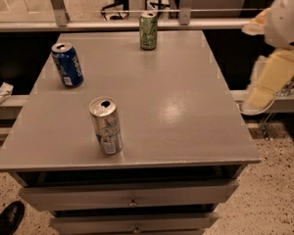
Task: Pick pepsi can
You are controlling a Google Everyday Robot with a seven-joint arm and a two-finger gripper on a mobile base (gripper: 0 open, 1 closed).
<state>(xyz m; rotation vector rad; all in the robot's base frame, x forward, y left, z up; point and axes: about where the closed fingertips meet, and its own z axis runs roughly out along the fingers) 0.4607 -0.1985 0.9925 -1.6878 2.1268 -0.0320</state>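
Observation:
The pepsi can [67, 65], dark blue with white lettering and a silver top, stands upright at the far left of the grey table top [176, 106]. My gripper [270, 80], cream-coloured under a white arm, hangs beyond the table's right edge, far from the pepsi can and well above the table top. Nothing shows in it.
A silver and light-blue can [106, 126] stands near the front left of the table. A green can [148, 31] stands at the far edge. Drawers [132, 195] sit under the table top. A black shoe [7, 218] is on the floor at lower left. A railing runs behind the table.

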